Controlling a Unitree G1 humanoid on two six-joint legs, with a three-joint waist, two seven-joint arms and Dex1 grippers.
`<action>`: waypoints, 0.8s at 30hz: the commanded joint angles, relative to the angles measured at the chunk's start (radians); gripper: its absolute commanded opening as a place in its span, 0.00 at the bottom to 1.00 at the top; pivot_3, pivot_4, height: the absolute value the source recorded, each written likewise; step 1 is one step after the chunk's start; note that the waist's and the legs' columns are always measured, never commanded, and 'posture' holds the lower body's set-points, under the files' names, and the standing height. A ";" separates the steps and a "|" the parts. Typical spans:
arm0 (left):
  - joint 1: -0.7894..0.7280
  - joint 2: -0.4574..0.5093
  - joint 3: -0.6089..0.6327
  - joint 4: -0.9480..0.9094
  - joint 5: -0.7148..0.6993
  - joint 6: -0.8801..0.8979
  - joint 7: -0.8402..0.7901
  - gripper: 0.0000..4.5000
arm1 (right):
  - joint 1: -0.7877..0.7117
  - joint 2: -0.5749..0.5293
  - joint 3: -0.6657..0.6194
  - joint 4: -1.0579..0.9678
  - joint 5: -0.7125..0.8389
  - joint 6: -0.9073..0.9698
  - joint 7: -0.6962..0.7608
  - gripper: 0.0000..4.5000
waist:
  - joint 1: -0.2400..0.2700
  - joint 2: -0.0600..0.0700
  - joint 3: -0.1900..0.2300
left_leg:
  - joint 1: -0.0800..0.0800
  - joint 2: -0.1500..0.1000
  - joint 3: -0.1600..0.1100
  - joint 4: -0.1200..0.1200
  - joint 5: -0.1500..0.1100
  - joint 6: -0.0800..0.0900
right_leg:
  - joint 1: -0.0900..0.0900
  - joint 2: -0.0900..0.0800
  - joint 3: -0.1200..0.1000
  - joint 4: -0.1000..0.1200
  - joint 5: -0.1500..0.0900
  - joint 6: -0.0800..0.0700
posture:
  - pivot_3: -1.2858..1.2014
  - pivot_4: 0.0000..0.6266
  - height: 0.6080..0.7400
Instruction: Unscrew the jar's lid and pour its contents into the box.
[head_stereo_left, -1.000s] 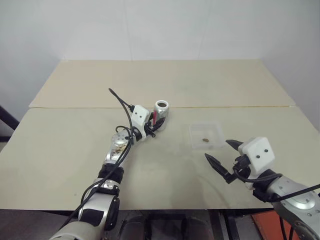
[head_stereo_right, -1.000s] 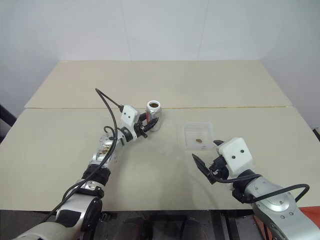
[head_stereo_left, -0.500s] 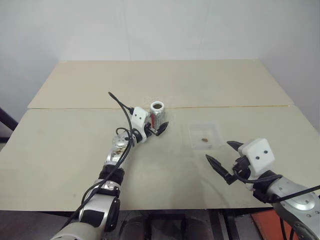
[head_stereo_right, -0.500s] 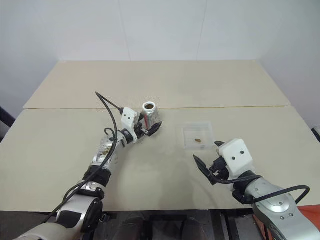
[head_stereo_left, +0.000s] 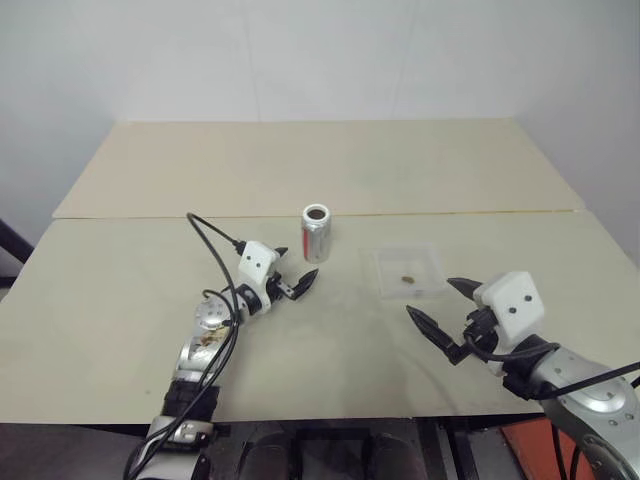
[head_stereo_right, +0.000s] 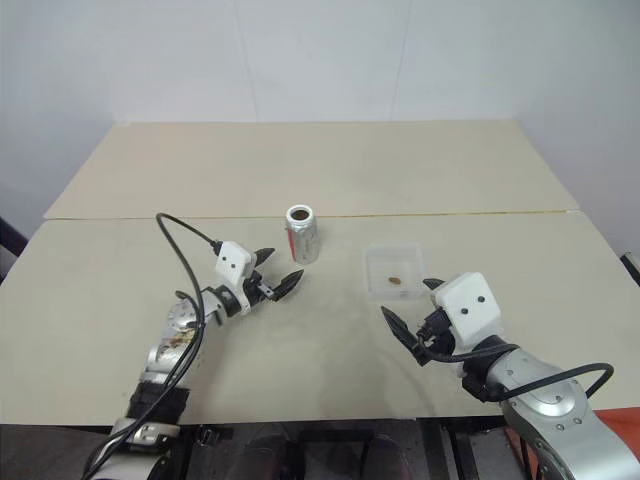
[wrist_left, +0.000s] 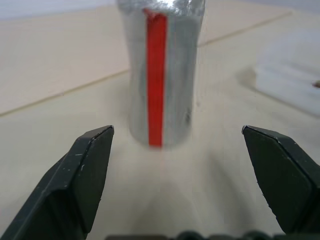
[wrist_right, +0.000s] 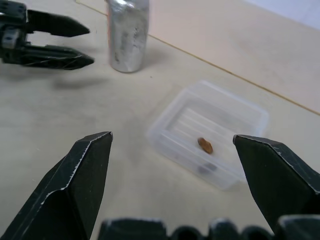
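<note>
The silvery jar stands upright on the table with its dark mouth open and a red stripe down its side. My left gripper is open, a short way in front of the jar and to its left, touching nothing. To the jar's right lies the clear box, with the contents, a small brown lump, inside it. My right gripper hovers open just in front of the box with nothing between its fingers. The lid is out of view.
The beige table is made of two panels joined at a seam just behind the jar. A black cable loops up from my left wrist. A pale wall stands behind the table's far edge.
My left gripper has opened and let go of the jar, then drawn back toward me and to the left. The jar, tilted before, now stands upright. The right arm has not moved.
</note>
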 joint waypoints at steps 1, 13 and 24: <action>0.048 0.078 0.059 -0.202 -0.061 0.097 -0.010 0.99 | 0.032 -0.079 -0.121 -0.036 0.046 -0.058 0.148 1.00 | 0.002 0.000 0.000 | 0.000 0.000 0.000 0.000 0.000 0.000 | 0.000 0.000 0.000 0.000 0.000 0.000 | 0.52 0.24 1.00; 0.321 0.521 0.327 -0.408 -0.471 0.161 -0.512 0.99 | 0.287 -0.300 -0.578 0.357 0.003 -0.410 0.886 1.00 | 0.000 0.000 0.000 | 0.016 0.001 0.002 -0.009 -0.006 0.008 | 0.013 -0.001 0.001 -0.012 -0.002 -0.002 | 0.52 0.24 1.00; 0.370 0.486 0.298 -0.481 -0.507 0.175 -0.434 0.99 | 0.258 -0.335 -0.596 0.475 -0.086 -0.451 0.925 1.00 | 0.002 0.000 0.000 | 0.016 0.000 0.004 -0.013 -0.001 0.000 | 0.013 -0.001 0.003 -0.013 -0.001 -0.002 | 0.52 0.24 1.00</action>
